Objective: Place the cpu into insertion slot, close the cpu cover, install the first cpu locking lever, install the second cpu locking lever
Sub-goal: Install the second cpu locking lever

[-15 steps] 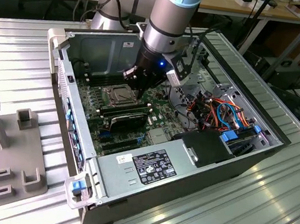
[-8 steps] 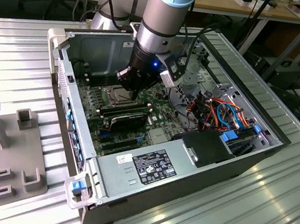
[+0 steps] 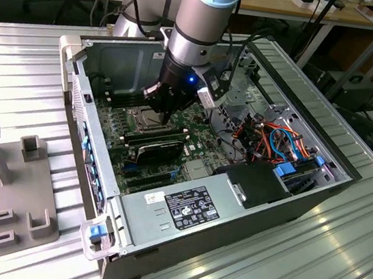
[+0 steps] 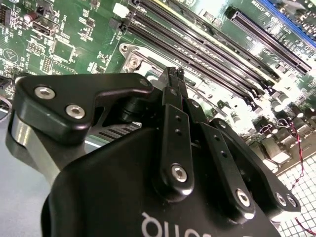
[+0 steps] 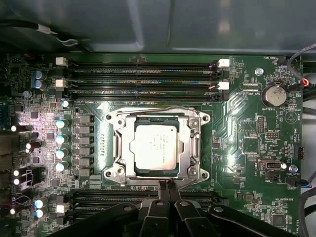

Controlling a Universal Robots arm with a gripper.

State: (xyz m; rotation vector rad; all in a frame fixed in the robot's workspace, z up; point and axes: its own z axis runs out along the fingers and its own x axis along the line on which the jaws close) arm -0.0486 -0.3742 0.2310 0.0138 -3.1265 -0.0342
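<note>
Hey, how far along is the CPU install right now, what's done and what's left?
Done: the cpu lies in the insertion slot, and the cpu cover lies flat around it. In hand: the gripper, fingers shut, sits at the slot's edge with nothing visibly held. Left: the locking levers; I cannot tell whether either is latched.

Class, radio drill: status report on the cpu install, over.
Gripper shut, tips at the cover's edge. Cpu seated, cpu cover down over it. No obstruction seen.

One cpu (image 5: 154, 147), one cpu cover (image 5: 193, 148), one coin battery (image 5: 274, 95), one end effector (image 5: 169, 184), one computer case (image 3: 122, 55), one arm (image 3: 203, 11).
</note>
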